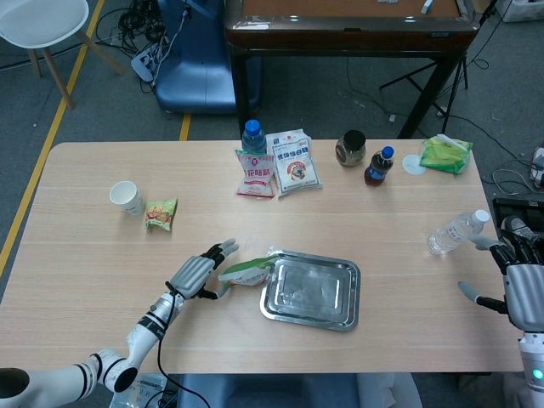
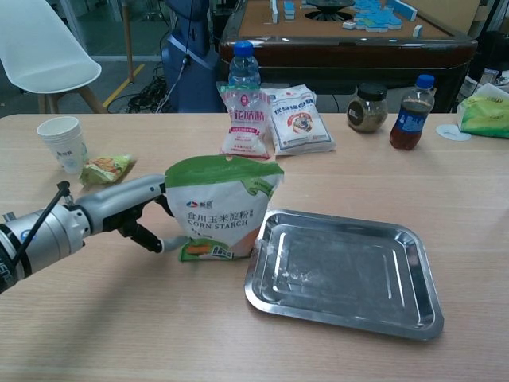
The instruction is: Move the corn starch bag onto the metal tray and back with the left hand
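While upright, glossy corn starch bag [image 2: 221, 208] beside shiny rectangular metal tray [image 2: 343, 270]

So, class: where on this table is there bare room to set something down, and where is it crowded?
Bare wood lies between the metal tray and the upright water bottle, and along the near left edge below the paper cup. The tray's own floor is bare. It is crowded at the far edge, around the snack bags, jar and cola bottle.
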Tool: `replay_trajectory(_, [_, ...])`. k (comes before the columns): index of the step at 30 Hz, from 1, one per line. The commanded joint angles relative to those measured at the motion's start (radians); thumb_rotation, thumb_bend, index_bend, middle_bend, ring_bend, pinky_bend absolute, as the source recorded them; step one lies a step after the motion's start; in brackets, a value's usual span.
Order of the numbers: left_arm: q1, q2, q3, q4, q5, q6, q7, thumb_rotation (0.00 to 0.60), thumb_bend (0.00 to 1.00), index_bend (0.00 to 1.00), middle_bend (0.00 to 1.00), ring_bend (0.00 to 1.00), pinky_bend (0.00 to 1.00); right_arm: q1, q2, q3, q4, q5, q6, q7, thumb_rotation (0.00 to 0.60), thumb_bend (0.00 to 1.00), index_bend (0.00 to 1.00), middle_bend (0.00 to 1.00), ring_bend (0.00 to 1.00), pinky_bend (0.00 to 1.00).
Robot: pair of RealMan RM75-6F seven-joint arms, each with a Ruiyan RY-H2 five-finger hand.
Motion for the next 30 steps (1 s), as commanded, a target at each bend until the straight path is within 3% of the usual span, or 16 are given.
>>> replay_trajectory(1, [0.008,0.041,-0.001,-0.046,-0.015,-0.01,0.024,0.6,0.36,0.0,0.0,0.0,0.2,0.0,0.001,0.0,-0.001,-0.002,0.001,0.0,0.6,0.11,0.28,0.36,0.14,0.14])
replay_trajectory(14, [0.078,0.259,-0.011,-0.202,-0.076,0.055,0.149,0.6,0.36,0.0,0.0,0.0,0.19,0.012,0.004,0.003,-0.005,-0.006,-0.01,-0.002,0.6,0.11,0.28,0.36,0.14,0.14])
replay_trajectory(22, [0.212,0.368,-0.028,-0.265,-0.118,0.269,0.245,0.6,0.36,0.0,0.0,0.0,0.18,0.033,0.027,-0.003,-0.015,0.002,-0.063,-0.004,0.6,0.11,0.28,0.36,0.14,0.14])
replay_trajectory(30, [0.362,0.44,0.008,-0.327,-0.12,0.451,0.303,0.6,0.36,0.0,0.0,0.0,0.19,0.062,0.027,-0.009,-0.001,-0.016,-0.102,0.025,0.6,0.11,0.28,0.36,0.14,0.14])
